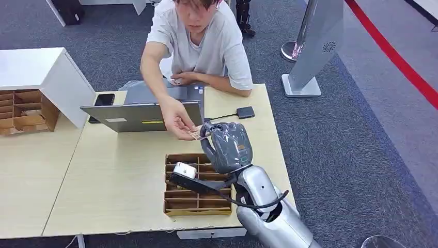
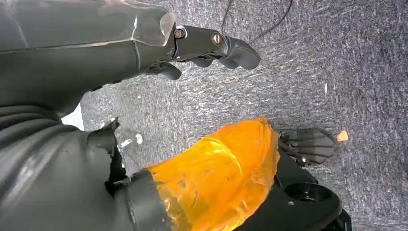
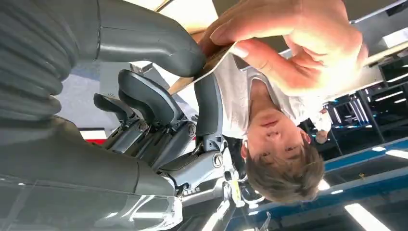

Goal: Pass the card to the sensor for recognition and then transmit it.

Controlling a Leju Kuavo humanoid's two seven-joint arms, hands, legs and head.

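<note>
Tan card: you see the card [image 1: 194, 134] pinched between the thumb and a finger of the right hand [image 1: 227, 146], held above the surface [image 1: 113, 186] just in front of the laptop [image 1: 142, 114].
Handover: a person's hand [image 1: 178, 121] grips the far end of the same card; in the right wrist view the card [image 3: 211, 67] sits between the grey thumb and the person's fingertips [image 3: 250, 50], so both parties hold it at once.
Right fingers: closed on the card, the others loosely curled.
Left hand: the left hand [image 2: 211, 48] hangs over the carpet, its fingers open and holding nothing.
Sensor: a small dark pad [image 1: 245, 112] on a cable lies on the surface just beyond the right hand; you may take it for the reader, though nothing marks it so.
Progress: judged late, since the card is at the transmit stage and only the release is left; whether recognition was done cannot be told.
Tray: a brown divided cardboard tray [image 1: 178, 204] lies near the robot.
Writing: none legible on card, laptop or tray.
</note>
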